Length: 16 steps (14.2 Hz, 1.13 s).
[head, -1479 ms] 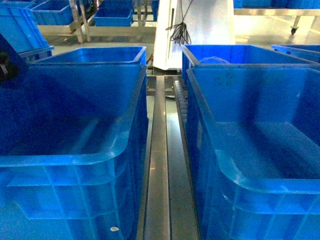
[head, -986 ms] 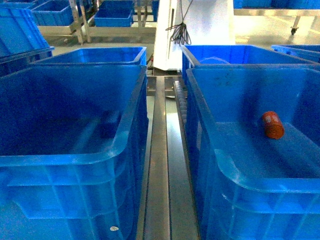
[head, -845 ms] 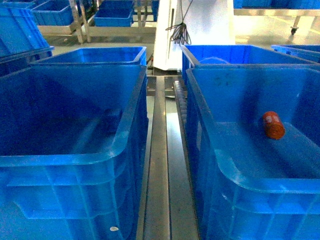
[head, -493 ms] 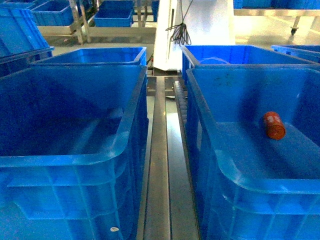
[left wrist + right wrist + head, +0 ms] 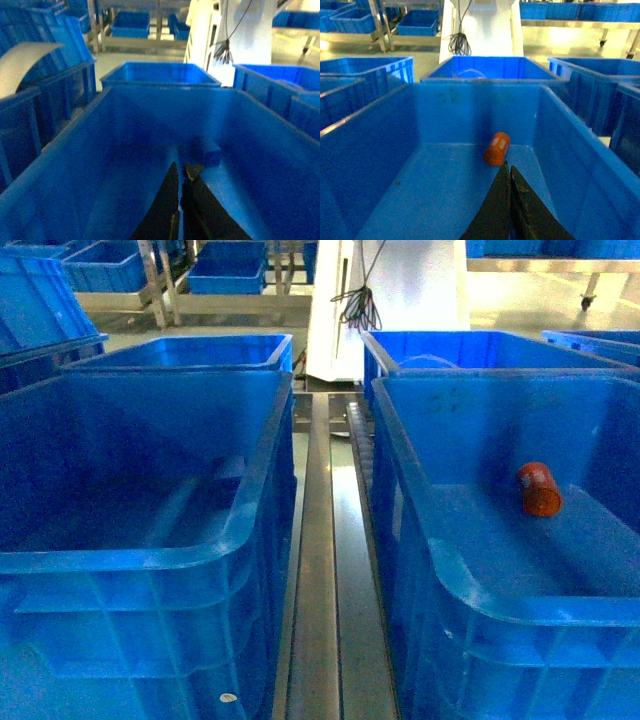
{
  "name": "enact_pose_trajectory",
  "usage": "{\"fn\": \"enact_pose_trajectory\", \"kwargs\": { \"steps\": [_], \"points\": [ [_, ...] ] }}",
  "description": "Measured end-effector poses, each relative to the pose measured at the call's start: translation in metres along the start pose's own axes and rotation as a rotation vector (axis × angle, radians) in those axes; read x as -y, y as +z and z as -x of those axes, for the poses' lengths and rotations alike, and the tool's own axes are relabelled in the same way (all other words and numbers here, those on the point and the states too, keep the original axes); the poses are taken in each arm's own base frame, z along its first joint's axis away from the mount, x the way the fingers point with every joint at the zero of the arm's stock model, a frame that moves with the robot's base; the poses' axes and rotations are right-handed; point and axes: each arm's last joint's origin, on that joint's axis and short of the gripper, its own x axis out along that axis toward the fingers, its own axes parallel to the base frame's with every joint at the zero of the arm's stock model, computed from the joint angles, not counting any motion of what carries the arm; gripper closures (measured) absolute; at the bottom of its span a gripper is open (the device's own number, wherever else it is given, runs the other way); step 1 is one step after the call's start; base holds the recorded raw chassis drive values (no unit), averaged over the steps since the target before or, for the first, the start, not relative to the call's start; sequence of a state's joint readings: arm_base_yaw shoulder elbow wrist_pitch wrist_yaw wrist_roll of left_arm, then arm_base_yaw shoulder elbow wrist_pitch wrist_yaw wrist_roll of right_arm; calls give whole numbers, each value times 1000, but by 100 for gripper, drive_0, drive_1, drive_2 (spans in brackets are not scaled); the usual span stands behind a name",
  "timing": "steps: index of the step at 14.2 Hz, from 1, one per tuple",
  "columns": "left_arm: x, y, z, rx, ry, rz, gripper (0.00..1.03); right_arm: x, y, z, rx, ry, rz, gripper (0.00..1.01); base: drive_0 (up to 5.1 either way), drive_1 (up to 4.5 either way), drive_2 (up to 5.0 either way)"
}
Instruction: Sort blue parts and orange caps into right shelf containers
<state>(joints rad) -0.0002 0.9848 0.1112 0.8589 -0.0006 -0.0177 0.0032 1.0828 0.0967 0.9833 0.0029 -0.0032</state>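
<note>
Two big bright-blue containers stand side by side in the head view. An orange cap (image 5: 540,490) lies on its side on the floor of the right container (image 5: 402,475), near its far wall. In the right wrist view my right gripper (image 5: 507,169) hangs shut and empty over that container (image 5: 562,117), just short of the cap (image 5: 497,148). My left gripper (image 5: 181,169) is shut and empty inside the left container (image 5: 75,145), where a blue part (image 5: 206,151) rests on the floor ahead of the tips. The part (image 5: 229,468) shows only faintly in the head view. Neither gripper appears there.
A steel rail (image 5: 318,570) runs between the two front containers. Two more blue bins (image 5: 190,348) (image 5: 470,343) stand behind them, then a white column with hanging black cables (image 5: 358,302). Racks of blue bins (image 5: 225,270) line the far back.
The orange cap appeared in the right container and has since shifted slightly left. A dark arm at the far left of the head view has left the frame.
</note>
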Motion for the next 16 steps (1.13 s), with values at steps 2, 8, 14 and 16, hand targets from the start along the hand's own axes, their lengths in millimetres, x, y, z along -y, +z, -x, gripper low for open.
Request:
{"fn": "enact_pose_trajectory", "kwargs": {
  "steps": [2,8,14,16],
  "points": [
    [0,-14,12,-24,1,-1,101,1,-6,15,-24,-3,-3,100,0,0,0],
    [0,-5,40,19,0,-1,101,1,2,43,3,-3,-3,100,0,0,0],
    [0,-2,61,31,-1,-1,101,1,6,65,18,-3,-3,100,0,0,0],
    [0,-2,62,31,-1,-1,101,1,6,66,17,-3,-3,100,0,0,0]
  ]
}}
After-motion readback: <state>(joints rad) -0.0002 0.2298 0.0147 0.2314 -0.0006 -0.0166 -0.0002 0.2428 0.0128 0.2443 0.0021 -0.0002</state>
